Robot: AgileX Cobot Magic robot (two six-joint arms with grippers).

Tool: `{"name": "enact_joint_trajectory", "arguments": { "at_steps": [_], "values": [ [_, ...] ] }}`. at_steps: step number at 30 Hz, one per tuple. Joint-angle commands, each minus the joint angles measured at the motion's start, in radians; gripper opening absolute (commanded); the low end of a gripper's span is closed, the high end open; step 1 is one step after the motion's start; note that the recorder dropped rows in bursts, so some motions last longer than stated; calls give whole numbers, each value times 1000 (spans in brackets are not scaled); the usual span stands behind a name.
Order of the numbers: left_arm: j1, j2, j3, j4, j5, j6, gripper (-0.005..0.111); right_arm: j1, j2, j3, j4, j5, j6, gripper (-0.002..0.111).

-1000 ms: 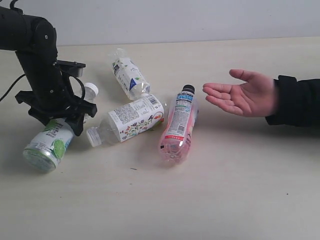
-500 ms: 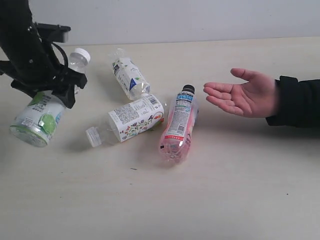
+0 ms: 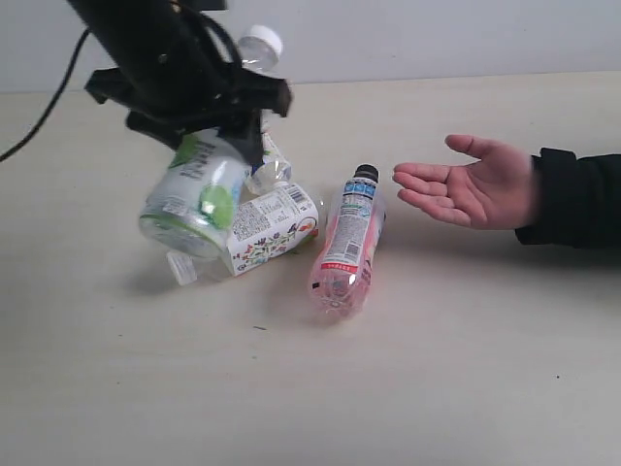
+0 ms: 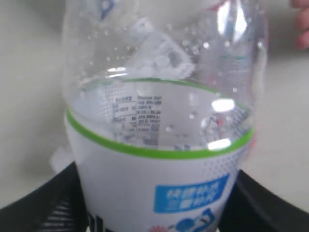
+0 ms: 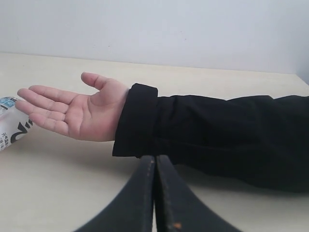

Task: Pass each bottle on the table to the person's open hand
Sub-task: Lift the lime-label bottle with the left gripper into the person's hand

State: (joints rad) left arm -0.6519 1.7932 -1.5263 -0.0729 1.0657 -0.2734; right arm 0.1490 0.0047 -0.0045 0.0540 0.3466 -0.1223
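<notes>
One lime-green bottle (image 3: pixel 192 194) hangs tilted above the table (image 3: pixel 437 369), clamped in the left pincer (image 3: pixel 204 126); the right pincer (image 5: pixel 155 186) is pressed together

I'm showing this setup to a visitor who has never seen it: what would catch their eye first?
The left gripper holds a green-label bottle tilted in the air at left. At right an open hand waits palm up; a pink bottle lies on the table between them.
</notes>
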Motion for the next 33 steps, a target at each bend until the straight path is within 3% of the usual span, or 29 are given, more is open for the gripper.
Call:
{"name": "enact_joint_trajectory", "arguments": {
  "at_steps": [1, 4, 6, 10, 16, 33],
  "values": [
    [-126, 81, -140, -7, -25, -103, 0, -3, -5, 5, -3, -4, -6, 0],
    [-203, 181, -242, -61, -113, -156, 0, -3, -5, 5, -3, -4, -6, 0],
    [-208, 248, -301, -207, -153, -150, 0, -3, -5, 5, -3, -4, -6, 0],
    [-208, 378, -388, -336, -305, -157, 0, -3, -5, 5, -3, -4, -6, 0],
    [-206, 474, -418, -337, -453, -296, 0, -3, -5, 5, -3, -4, -6, 0],
    [-208, 488, -418, -177, -430, -384, 0, -3, -5, 5, -3, -4, -6, 0]
  ]
}}
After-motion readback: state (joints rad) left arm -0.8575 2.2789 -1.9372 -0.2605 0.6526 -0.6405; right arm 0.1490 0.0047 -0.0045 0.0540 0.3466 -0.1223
